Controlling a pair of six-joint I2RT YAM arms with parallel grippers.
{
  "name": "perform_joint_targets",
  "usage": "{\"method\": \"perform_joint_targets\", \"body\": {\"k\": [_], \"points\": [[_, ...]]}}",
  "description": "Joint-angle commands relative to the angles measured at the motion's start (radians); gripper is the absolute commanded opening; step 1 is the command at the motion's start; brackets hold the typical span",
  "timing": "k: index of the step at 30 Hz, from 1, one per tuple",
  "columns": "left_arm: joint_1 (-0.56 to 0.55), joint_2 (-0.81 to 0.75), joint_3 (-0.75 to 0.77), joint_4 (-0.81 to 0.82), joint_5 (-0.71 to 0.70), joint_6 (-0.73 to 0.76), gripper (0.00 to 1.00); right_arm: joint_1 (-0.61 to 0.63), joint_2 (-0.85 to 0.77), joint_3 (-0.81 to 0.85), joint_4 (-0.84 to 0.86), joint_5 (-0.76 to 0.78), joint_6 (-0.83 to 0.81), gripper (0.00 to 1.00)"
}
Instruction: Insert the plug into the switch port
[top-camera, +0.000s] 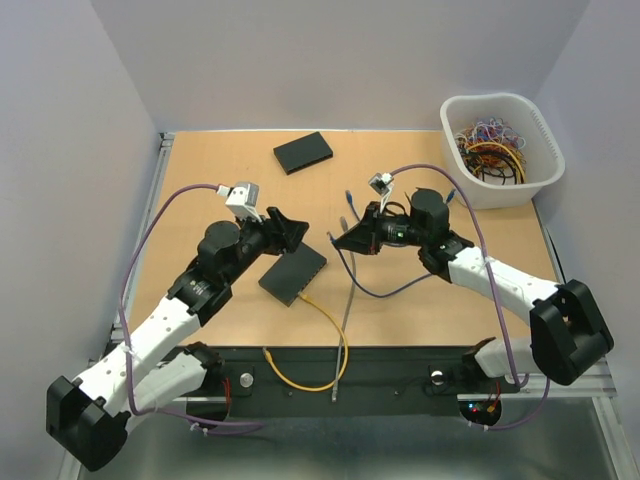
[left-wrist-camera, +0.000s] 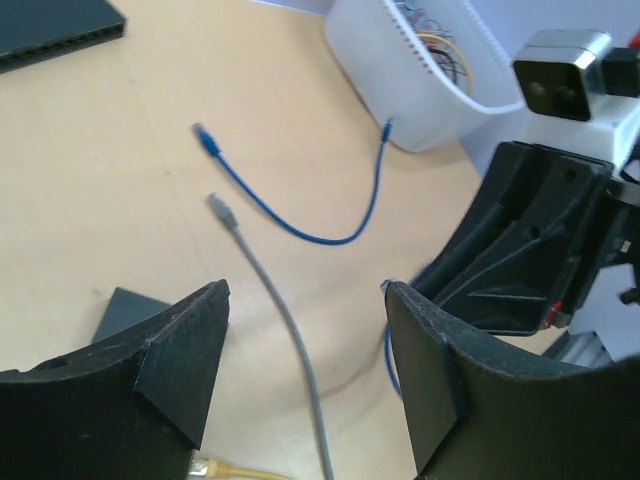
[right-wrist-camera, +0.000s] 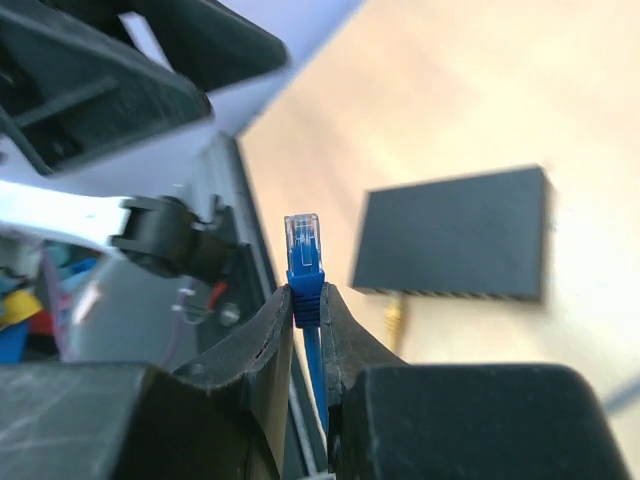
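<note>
Right gripper (right-wrist-camera: 307, 298) clamps the blue plug (right-wrist-camera: 302, 242) by its boot, giving me a free tip for the switch (right-wrist-camera: 450, 235).

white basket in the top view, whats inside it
A tangle of coloured cables fills the white basket: orange, yellow, purple and dark ones. The basket's floor and anything beneath the tangle are covered.

- Left arm (top-camera: 160, 330), right arm (top-camera: 500, 285): white link shells, black joint housings, blocky black bases.
- Purple cable (top-camera: 190, 189) looped off each arm.
- Left gripper (left-wrist-camera: 305, 295) fingers (left-wrist-camera: 180, 360): matte black, wedge-shaped.
- Wrist camera (top-camera: 242, 193): grey box, white mount.
</note>
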Motion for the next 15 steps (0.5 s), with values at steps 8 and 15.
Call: {"method": "perform_joint_targets", "body": {"k": [8, 15], "points": [[0.198, 0.141, -0.004, -0.050, 0.003, -0.107, 0.70, 0.104, -0.001, 0.055, -0.353, 0.335, -0.260, 0.01], [0.221, 0.219, -0.042, -0.020, 0.000, -0.125, 0.70, 0.205, 0.057, 0.087, -0.448, 0.519, -0.318, 0.01]]}}
